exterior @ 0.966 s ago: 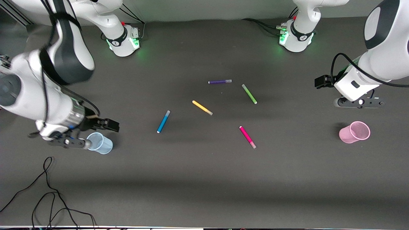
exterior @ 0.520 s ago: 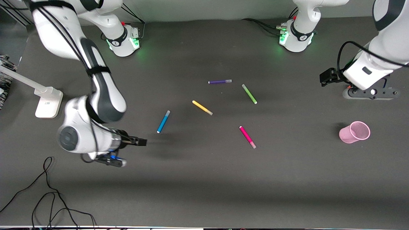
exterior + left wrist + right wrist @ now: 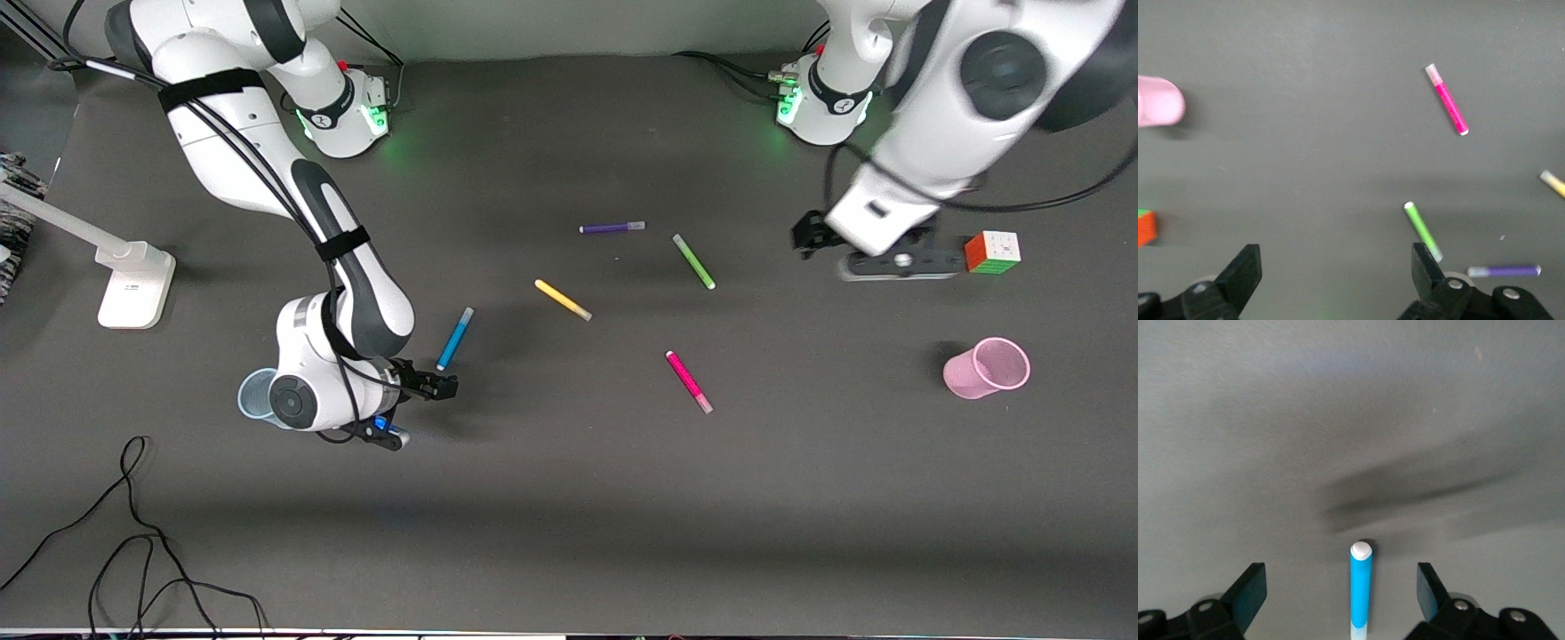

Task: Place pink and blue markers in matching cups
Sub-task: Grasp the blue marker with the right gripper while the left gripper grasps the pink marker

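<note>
The right gripper (image 3: pixel 418 411) has swung from the pale blue cup (image 3: pixel 253 396) toward the blue marker (image 3: pixel 455 339), jaws wide, so a pickup looks imminent. The left gripper (image 3: pixel 898 264), also wide open, has drifted inward; the pink marker (image 3: pixel 689 381) lies untouched, well apart from the pink cup (image 3: pixel 987 368).

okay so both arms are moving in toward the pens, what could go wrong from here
1. The right gripper is open with the blue marker lined up between its fingers, but the slim pen lies flat on the table and could roll or slip as the fingers close.
2. The blue cup is partly hidden under the right arm, so it could get knocked.
3. The open left gripper hangs near the green pen and purple pen, not the pink marker; it could grab the wrong pen.
</note>
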`<state>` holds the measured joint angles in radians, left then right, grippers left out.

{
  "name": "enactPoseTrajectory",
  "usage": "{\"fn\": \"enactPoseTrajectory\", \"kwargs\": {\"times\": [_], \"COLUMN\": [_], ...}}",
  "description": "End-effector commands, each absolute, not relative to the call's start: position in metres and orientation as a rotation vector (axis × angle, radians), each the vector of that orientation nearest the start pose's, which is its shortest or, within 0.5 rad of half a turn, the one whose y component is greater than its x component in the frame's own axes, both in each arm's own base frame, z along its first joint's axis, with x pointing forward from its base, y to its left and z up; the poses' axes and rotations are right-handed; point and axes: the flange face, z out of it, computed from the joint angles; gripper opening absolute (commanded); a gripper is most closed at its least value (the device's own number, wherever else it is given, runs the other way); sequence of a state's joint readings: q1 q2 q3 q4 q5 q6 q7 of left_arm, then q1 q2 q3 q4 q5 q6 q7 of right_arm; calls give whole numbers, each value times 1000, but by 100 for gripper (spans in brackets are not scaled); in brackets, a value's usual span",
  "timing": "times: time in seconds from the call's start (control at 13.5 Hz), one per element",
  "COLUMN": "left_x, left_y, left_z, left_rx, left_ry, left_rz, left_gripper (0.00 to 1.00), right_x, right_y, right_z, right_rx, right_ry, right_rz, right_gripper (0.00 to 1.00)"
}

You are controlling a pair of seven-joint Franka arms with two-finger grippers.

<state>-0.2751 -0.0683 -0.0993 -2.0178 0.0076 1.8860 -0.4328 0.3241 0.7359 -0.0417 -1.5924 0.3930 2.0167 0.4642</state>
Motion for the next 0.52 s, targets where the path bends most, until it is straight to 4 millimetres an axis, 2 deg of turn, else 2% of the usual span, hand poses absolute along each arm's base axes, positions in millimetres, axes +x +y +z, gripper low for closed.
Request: {"fn": "enactPoseTrajectory", "kwargs": {"times": [0.0,0.15,0.22,0.3,0.45], "left_x": [493,494,496,500,511], "left_y": [-242,-286,-305,-320,-339], "left_z": [419,365,336,309,273], "left_rx": [-3086,-3065,-3059,-3048,-3020], "left_ry": [-295,-476,-551,-620,-706], "left_rz": [98,94,75,75,99], "left_gripper": [99,99,99,99,99], "right_x": [614,606,604,601,601], "right_y": [218,225,228,228,225], "right_z": [169,163,161,158,156], "right_rx": [-2827,-2813,-2812,-2813,-2814], "right_ry": [646,660,660,663,669], "right_rz": [578,607,613,615,611], "right_gripper": [97,86,76,54,14]}}
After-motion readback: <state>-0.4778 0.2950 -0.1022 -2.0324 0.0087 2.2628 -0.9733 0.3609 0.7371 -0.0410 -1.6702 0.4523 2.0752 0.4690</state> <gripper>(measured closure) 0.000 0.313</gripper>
